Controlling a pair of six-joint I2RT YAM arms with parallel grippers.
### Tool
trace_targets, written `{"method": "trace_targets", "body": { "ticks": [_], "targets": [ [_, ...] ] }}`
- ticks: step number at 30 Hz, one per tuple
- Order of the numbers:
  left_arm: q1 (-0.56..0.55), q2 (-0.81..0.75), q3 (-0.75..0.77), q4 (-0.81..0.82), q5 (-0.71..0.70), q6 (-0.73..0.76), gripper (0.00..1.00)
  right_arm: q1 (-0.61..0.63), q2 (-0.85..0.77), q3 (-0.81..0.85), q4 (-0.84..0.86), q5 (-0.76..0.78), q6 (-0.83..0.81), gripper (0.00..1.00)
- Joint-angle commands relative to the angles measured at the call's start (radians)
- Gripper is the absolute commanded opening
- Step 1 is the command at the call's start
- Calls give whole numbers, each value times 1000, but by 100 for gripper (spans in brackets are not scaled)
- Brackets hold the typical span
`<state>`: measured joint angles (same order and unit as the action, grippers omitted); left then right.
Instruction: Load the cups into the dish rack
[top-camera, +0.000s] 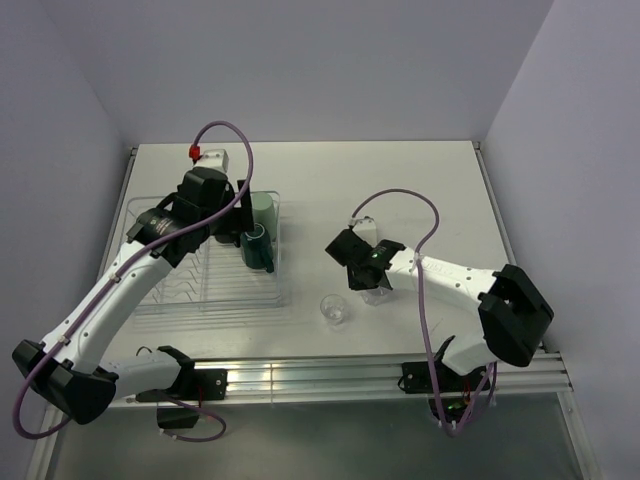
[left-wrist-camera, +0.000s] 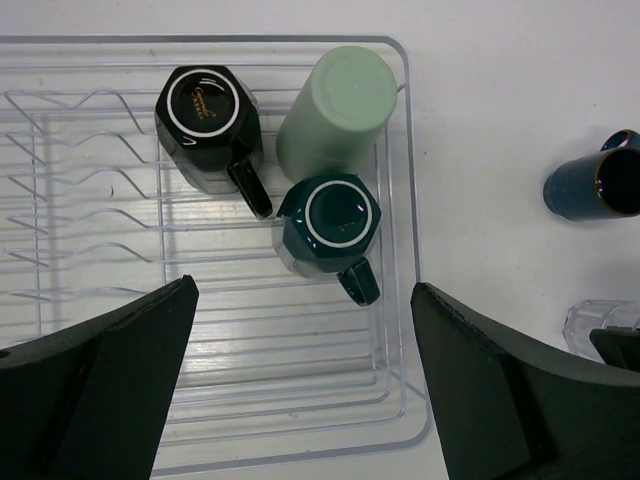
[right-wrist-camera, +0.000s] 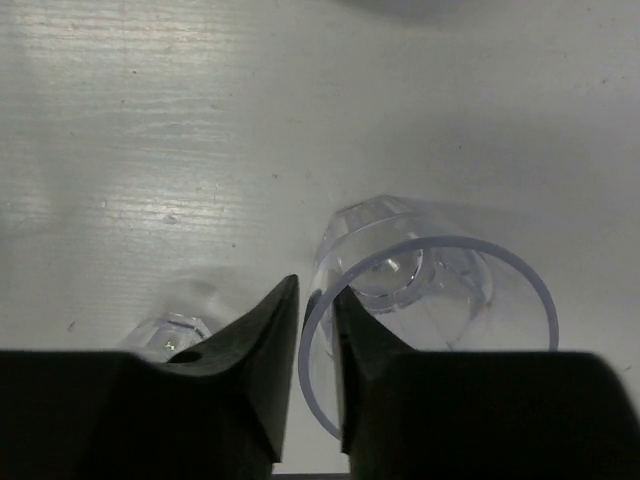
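- Cups, six counted: three mugs, three tumblers. Three sit in the rack and three on the table.
- Dish rack: one, pale wire, rectangular with rounded corners, and a ribbed floor with zigzag wire-like dividers. It fills the left of the left wrist view and lies left of centre in the top view.
- Black mug: glossy with faceted sides, upside down in the rack's upper middle. Its base shows a white ring and gold script, and the handle points to lower right.
- Mint green tumbler: matte, smooth and round, base up, just right of the black mug by the rack's right wall.
- Dark green mug: glossy and faceted, inverted with a pale ring on the base, just below the mint tumbler.
- Navy mug: glossy, on bare table at the right edge of the frame, well apart from the rack.
- First clear tumbler: transparent with a faceted base, upright at lower centre of the right wrist view.
- Second clear tumbler: on the table, lower left of the first.
- Right gripper: its black fingers straddle the first tumbler's rim, one inside and one outside, drawn close. Cannot tell whether they are clamped on the wall.
- Left gripper: jaws spread wide over the rack, with nothing between them.
- Table: white, faintly grained.
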<state>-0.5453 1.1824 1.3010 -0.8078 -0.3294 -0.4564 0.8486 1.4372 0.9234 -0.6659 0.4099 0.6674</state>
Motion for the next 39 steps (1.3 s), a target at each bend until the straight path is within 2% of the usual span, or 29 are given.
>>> {"method": "trace_targets", "body": {
  "ticks": [1,2,3,8,12,14,16,17,18,19,21,23,31,39],
  "targets": [
    [10,-23,-9,29,6,18,95,7,12,0,37,18,18,24],
    [10,-27,-11,30,7,18,95,7,11,2,35,17,17,10],
    [13,-30,-14,32,9,18,95,9,8,5,23,20,17,2],
    [19,-47,-16,33,41,18,94,10,-92,81,-38,1,-2,0],
    [27,-79,-26,70,134,16,95,14,-217,186,-104,0,-23,0],
    [31,-99,-32,111,239,12,96,10,-287,242,-78,-41,-34,0],
    [36,-116,-52,154,369,1,96,9,-343,259,32,-120,-43,0],
    [36,-136,-61,212,422,-8,96,9,-360,259,90,-228,-42,0],
    [36,-147,-84,243,473,-16,96,9,-380,249,221,-290,-32,0],
    [36,-161,-95,274,572,-25,97,10,-411,226,286,-348,-26,0],
    [38,-196,-126,379,668,-62,98,10,-423,218,436,-470,3,0],
    [38,-222,-150,445,777,-109,99,10,-416,227,500,-513,24,0],
    [42,-231,-184,639,917,-223,99,9,-373,240,710,-640,80,0],
    [62,-214,-226,693,974,-237,99,-32,-389,163,929,-746,195,0]
  ]
}}
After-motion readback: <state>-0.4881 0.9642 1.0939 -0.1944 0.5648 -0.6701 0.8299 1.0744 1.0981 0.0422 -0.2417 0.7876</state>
